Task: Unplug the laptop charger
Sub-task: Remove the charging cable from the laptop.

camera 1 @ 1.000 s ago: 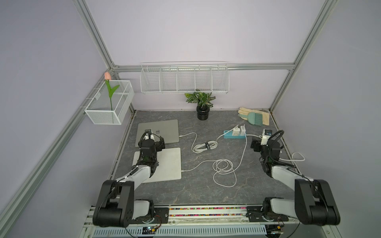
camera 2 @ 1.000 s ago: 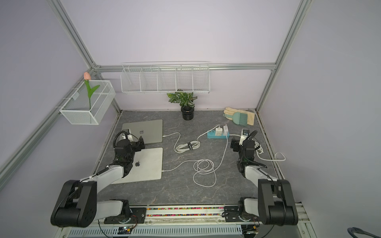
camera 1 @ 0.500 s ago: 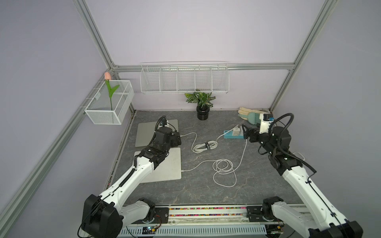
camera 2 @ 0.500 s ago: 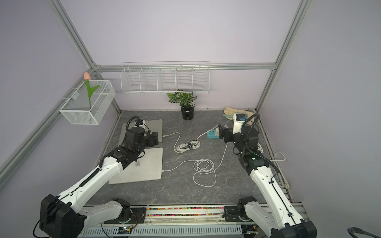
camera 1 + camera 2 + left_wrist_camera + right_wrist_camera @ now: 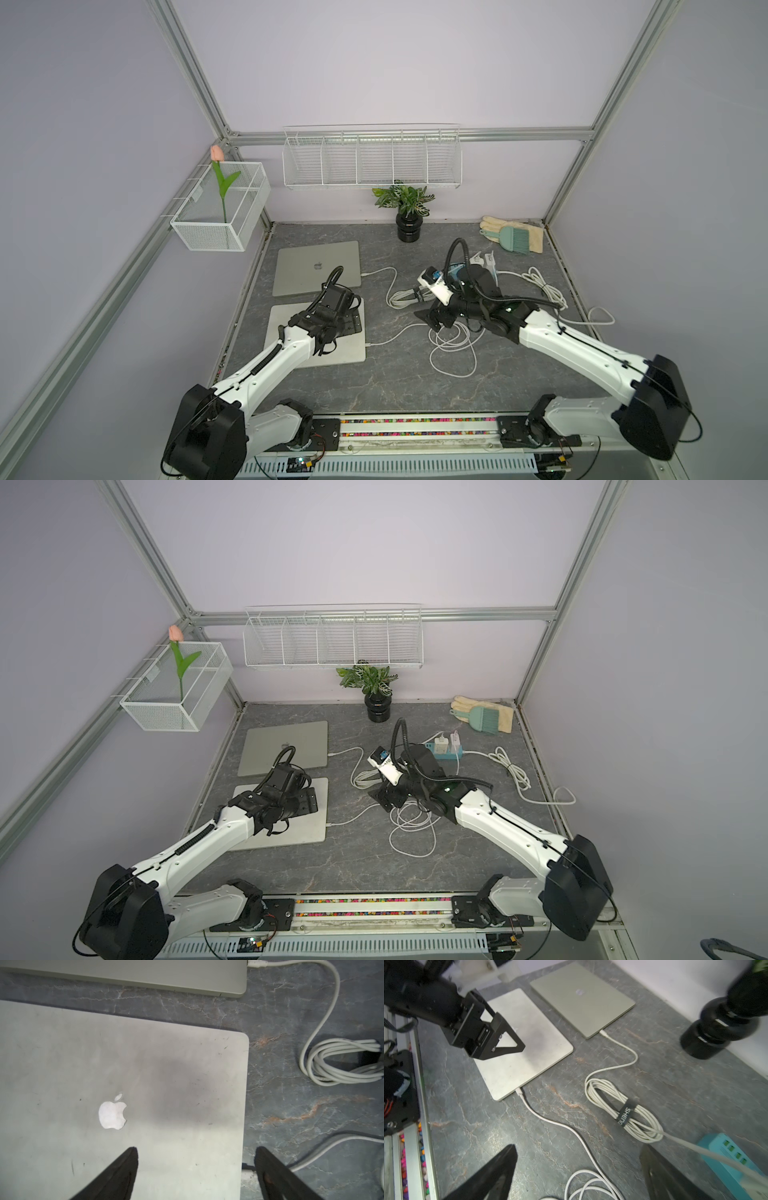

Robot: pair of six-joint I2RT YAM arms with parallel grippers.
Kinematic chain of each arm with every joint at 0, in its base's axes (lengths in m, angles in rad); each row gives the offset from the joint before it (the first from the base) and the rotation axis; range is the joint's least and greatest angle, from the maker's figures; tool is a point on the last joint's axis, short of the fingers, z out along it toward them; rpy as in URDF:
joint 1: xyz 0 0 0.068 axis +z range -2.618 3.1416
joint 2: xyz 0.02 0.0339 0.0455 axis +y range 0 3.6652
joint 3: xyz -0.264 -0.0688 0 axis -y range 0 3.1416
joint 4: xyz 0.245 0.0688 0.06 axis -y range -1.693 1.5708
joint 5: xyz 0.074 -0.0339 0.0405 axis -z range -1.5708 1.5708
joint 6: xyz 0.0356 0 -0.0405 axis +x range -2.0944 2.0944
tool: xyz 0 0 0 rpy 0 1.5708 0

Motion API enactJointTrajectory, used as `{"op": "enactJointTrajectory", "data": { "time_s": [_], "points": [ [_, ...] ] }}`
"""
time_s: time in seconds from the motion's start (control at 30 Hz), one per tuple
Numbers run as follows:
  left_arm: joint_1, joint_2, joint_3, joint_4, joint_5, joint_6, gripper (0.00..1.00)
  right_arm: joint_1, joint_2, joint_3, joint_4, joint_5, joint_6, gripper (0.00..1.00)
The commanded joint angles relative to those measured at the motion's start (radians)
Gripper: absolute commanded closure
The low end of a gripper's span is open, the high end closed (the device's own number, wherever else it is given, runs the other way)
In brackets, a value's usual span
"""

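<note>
Two closed silver laptops lie at the left: a near laptop (image 5: 353, 349) and a far laptop (image 5: 307, 266). A white charger cable is plugged into each laptop's right edge: near plug (image 5: 519, 1092), far plug (image 5: 603, 1032). The far cable runs through a strapped bundle (image 5: 623, 1109) towards a teal power strip (image 5: 446, 752) that holds two white charger bricks. My left gripper (image 5: 195, 1151) hangs open above the near laptop's right edge. My right gripper (image 5: 578, 1148) is open and empty above the loose cable coil (image 5: 451, 345) in the middle.
A potted plant (image 5: 409, 226) stands at the back. A glove with a green brush (image 5: 513, 239) lies at the back right. The strip's white cord (image 5: 544, 286) trails along the right edge. Wire baskets hang on the back and left walls.
Both arms have unfolded from the front rail and reached out. The left one now hovers over the near laptop; the right one has swung in over the cable coil. Both grippers stay open.
</note>
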Motion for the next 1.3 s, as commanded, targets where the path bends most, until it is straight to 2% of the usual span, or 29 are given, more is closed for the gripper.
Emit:
{"op": "enactJointTrajectory", "data": {
  "time_s": [0.0,0.07,0.2,0.33,0.43,0.77,0.83,1.07,1.27],
  "points": [
    [-0.003,0.044,-0.004,0.007,0.017,-0.058,0.09,0.045,0.093,0.046,-0.037,-0.057,-0.151,0.01],
    [-0.007,0.058,0.008,0.002,0.025,-0.057,0.08,0.064,0.154,0.057,-0.022,-0.067,-0.213,0.01],
    [-0.070,0.072,0.053,-0.044,-0.024,-0.050,0.04,0.090,0.275,0.097,-0.031,-0.109,-0.328,0.00],
    [-0.073,0.068,0.029,-0.051,-0.063,-0.081,0.02,0.104,0.367,0.129,0.010,-0.117,-0.373,0.02],
    [-0.072,0.081,0.020,-0.008,-0.075,-0.057,0.00,0.118,0.413,0.146,0.048,-0.096,-0.390,0.02],
    [-0.076,0.337,0.129,0.094,-0.075,0.001,0.01,0.135,0.461,0.081,0.266,-0.058,-0.467,0.02],
    [-0.077,0.378,0.146,0.097,-0.070,0.006,0.00,0.136,0.476,0.075,0.286,-0.047,-0.475,0.04],
    [-0.079,0.408,0.121,0.081,-0.095,-0.004,0.01,0.138,0.477,0.016,0.322,-0.045,-0.498,0.08],
    [-0.078,0.427,0.099,0.079,-0.111,0.001,0.10,0.136,0.509,0.003,0.287,-0.078,-0.518,0.13]
  ]
}}
